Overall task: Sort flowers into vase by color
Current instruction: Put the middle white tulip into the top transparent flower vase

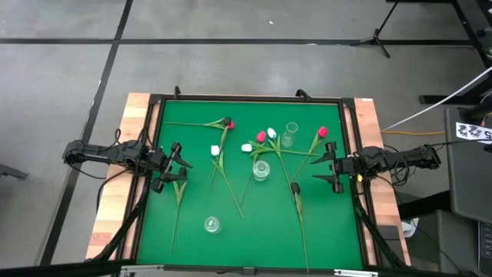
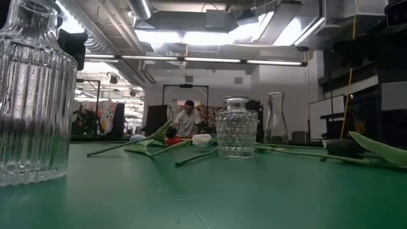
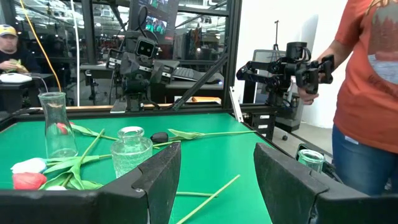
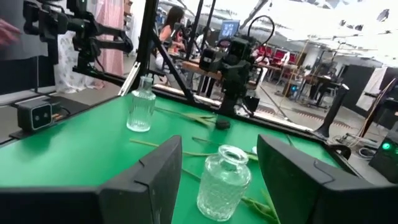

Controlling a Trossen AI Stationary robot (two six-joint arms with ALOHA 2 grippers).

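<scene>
The flowers (image 1: 261,150) lie scattered across the middle of the green tabletop (image 1: 192,238) among three glass vases, while the left hand (image 1: 178,165) and right hand (image 1: 329,168) hover released at opposite edges.

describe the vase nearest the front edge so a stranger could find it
On the green mat, look toward the front edge, left of centre. A clear glass vase stands there alone, with no flowers touching it, unlike the two vases amid the tulips farther back.
</scene>
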